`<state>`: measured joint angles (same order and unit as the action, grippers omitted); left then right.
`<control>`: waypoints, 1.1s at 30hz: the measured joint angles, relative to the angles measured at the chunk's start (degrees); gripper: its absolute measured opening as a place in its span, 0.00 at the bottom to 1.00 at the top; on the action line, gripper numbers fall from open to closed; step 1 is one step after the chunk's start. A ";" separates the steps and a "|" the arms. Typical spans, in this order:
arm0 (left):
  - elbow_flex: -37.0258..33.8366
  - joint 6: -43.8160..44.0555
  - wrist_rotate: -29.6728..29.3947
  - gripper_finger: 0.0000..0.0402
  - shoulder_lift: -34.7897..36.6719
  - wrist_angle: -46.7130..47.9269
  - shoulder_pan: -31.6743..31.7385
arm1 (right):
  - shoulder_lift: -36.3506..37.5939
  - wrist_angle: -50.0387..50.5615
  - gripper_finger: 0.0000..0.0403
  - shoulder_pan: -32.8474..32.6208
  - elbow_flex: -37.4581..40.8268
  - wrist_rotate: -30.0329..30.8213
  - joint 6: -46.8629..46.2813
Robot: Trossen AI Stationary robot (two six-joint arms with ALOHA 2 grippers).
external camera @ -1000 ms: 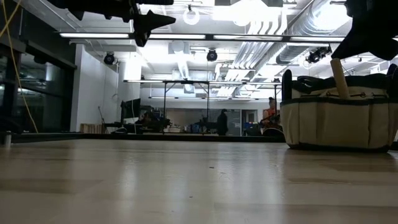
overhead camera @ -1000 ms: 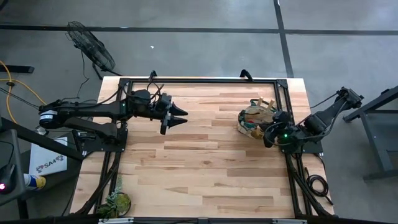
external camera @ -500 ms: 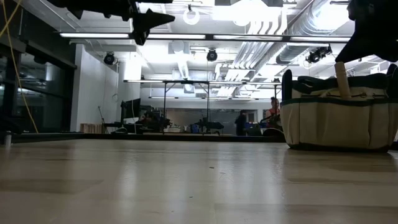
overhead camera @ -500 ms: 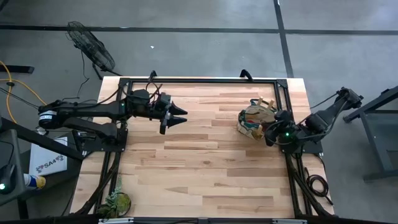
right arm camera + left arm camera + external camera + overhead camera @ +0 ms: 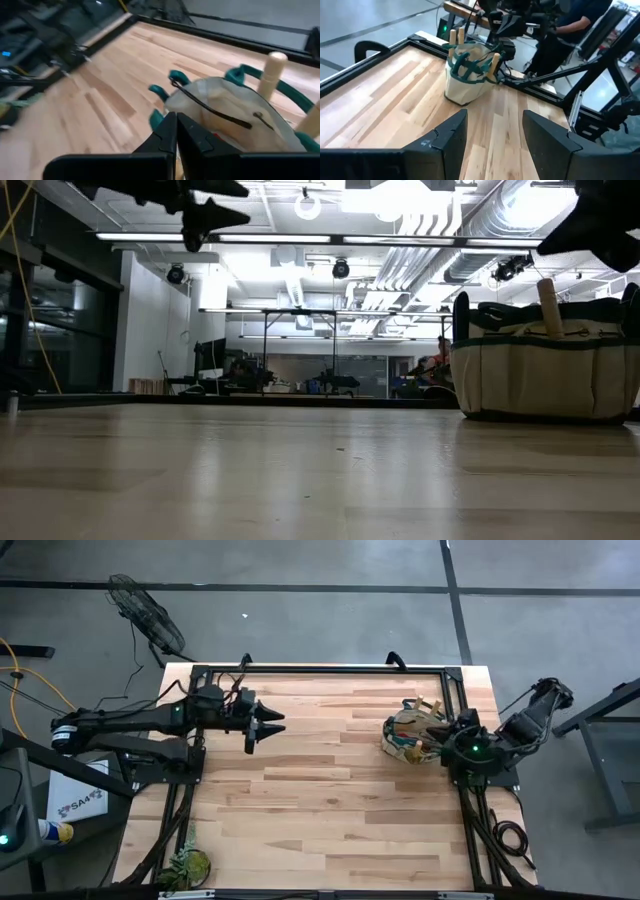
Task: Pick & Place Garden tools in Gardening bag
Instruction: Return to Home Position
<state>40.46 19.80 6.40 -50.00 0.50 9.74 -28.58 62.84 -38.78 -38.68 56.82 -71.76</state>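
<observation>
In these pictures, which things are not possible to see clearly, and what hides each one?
1. Contents of the bag: in the low view its wall hides all but one wooden handle; in the high view the tools are too small to tell apart.
2. Right hand: in the low view the top edge cuts it off.
3. Plant: too small in the high view for detail.

Tan canvas gardening bag (image 5: 465,85) with green cloth trim, smooth wooden tool handles (image 5: 453,37), glossy wood-plank table (image 5: 330,800)
</observation>
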 joint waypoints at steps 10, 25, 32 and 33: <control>-15.43 8.79 -4.70 0.46 13.44 -8.18 0.00 | 9.58 -7.97 0.01 -11.76 6.54 10.81 -0.01; -23.75 12.05 -12.36 0.46 25.02 -7.46 0.00 | 14.87 -34.87 0.01 -15.94 16.83 13.67 14.46; -23.77 11.15 -12.68 0.46 24.52 -6.37 0.00 | 15.04 -58.67 0.01 -15.24 24.53 9.08 27.20; -23.77 11.08 -12.75 0.46 24.52 -6.42 0.00 | 15.04 -62.62 0.01 -14.56 26.10 8.05 28.70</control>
<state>16.69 30.87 -6.35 -25.47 -5.92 9.74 -13.54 0.22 -53.34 -12.57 64.88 -43.06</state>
